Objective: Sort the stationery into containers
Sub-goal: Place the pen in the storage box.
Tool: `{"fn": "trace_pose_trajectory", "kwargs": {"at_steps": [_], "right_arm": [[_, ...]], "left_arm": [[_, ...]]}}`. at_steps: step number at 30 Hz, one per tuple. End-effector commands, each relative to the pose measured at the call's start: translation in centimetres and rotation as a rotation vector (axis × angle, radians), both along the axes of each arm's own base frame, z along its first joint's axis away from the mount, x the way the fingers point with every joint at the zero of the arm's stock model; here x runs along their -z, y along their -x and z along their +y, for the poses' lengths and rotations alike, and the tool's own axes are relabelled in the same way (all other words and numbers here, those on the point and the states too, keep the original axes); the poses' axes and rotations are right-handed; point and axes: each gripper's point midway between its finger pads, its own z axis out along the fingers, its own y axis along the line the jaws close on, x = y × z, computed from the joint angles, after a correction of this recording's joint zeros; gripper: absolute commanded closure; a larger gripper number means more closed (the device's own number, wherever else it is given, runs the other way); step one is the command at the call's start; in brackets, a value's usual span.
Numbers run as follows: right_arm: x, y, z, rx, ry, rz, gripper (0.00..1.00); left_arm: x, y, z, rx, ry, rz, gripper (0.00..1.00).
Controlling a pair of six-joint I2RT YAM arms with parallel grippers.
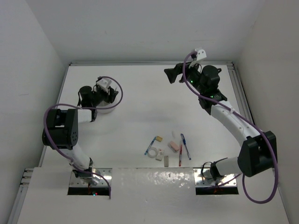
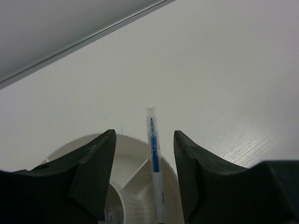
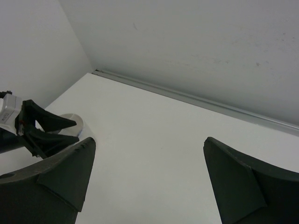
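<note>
stationery sits in two places. at the upper left of the top view the left fingers (image 2: 93, 163) are spread over the white tub (image 2: 65, 149); from the wrist we see a blue pen (image 2: 154, 158) lying between them, touching neither, its clear tip reaching past the rim. the right fingers (image 3: 60, 172) stand wide apart in the air at the upper right, holding nothing. on the bench (image 1: 140, 93), at lower centre and well apart from the tub, lie a tape ring (image 1: 153, 153), a pink eraser (image 1: 174, 146) and a red pen (image 1: 180, 157).
</note>
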Motion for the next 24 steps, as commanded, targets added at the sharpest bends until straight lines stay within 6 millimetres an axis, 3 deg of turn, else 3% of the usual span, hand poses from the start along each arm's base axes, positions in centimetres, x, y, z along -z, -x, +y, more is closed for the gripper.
{"fn": "trace_pose_trajectory", "kwargs": {"at_steps": [1, 5, 10, 14, 15, 18, 19, 21, 22, 23, 24], "right_arm": [[-3.0, 0.1, 0.2, -0.014, -0.033, -0.070, 0.05], [-3.2, 0.4, 0.2, -0.020, -0.038, -0.074, 0.05], [-3.3, 1.0, 0.3, -0.024, -0.024, -0.057, 0.05], [0.0, 1.4, 0.1, 0.004, 0.071, 0.084, 0.06], [0.9, 1.5, -0.6, 0.046, 0.091, 0.109, 0.07], [3.7, 2.5, -2.4, 0.163, 0.156, 0.184, 0.10], [4.5, 2.8, -2.9, 0.192, 0.176, 0.204, 0.11], [7.1, 4.4, -3.9, 0.242, 0.225, 0.291, 0.16], [7.9, 4.8, -4.8, 0.299, 0.226, 0.330, 0.20], [9.0, 5.9, -5.3, 0.313, 0.247, 0.382, 0.22], [10.2, 6.6, -6.1, 0.354, 0.257, 0.420, 0.24]], "left_arm": [[-1.2, -0.1, 0.2, 0.039, -0.009, -0.020, 0.45], [-2.0, 0.3, 0.0, 0.064, -0.012, -0.033, 0.36], [-4.5, 0.8, -0.8, 0.107, -0.005, -0.070, 0.28], [-6.6, 1.5, -1.8, 0.152, -0.008, -0.086, 0.25], [-7.6, 1.9, -2.0, 0.165, -0.013, -0.104, 0.25], [-8.0, 3.6, -3.0, 0.213, -0.069, -0.092, 0.26], [-8.3, 4.4, -5.0, 0.265, -0.102, -0.111, 0.26], [-9.4, 5.7, -6.0, 0.282, -0.131, -0.123, 0.31], [-8.2, 6.9, -7.3, 0.318, -0.153, -0.063, 0.32], [-8.6, 7.7, -8.1, 0.335, -0.167, -0.050, 0.34], [-6.7, 9.9, -9.9, 0.396, -0.188, 0.053, 0.35]]}}
